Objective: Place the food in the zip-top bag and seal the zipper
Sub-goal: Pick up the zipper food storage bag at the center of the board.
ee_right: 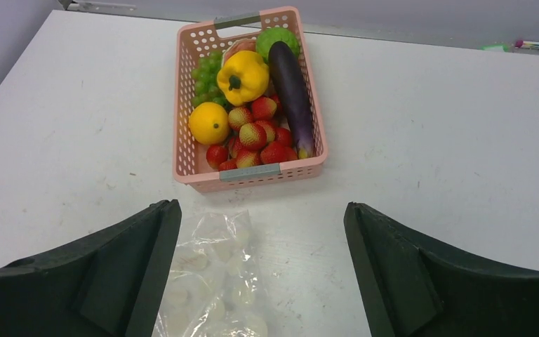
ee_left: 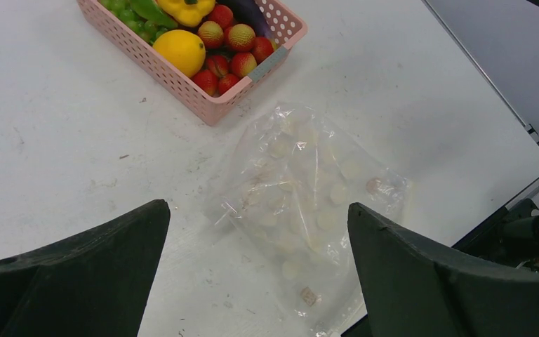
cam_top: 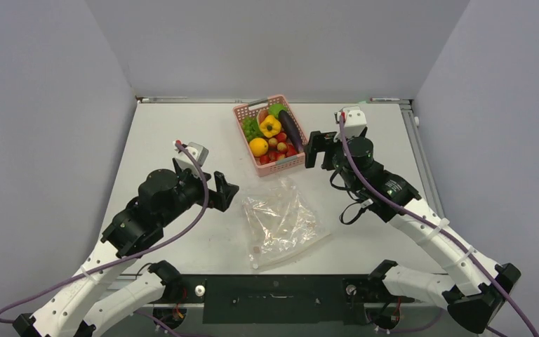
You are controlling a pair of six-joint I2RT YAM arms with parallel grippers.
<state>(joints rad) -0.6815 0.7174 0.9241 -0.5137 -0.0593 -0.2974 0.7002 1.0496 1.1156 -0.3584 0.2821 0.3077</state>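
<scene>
Nearest us, by the middle of the worktop's (cam_top: 168, 133) near edge, the zip-top bag (cam_top: 282, 221) lies flat and crumpled. The left wrist view shows it almost whole, with pale round patches in the plastic. The right wrist view catches only its far end. Only the overhead view shows both sets of jaws at once. The left jaws hang wide apart and empty just left of the bag. Toward the middle of the far edge, the pink basket (ee_right: 203, 179) holds the food (cam_top: 272, 137): yellow bell pepper (ee_right: 242, 76), eggplant (ee_right: 291, 88), orange-yellow round fruit (ee_right: 208, 123), small red pieces (ee_right: 253, 133) and green pieces (ee_right: 207, 74). The right jaws, apart and empty, hover beside the basket's right wall.
</scene>
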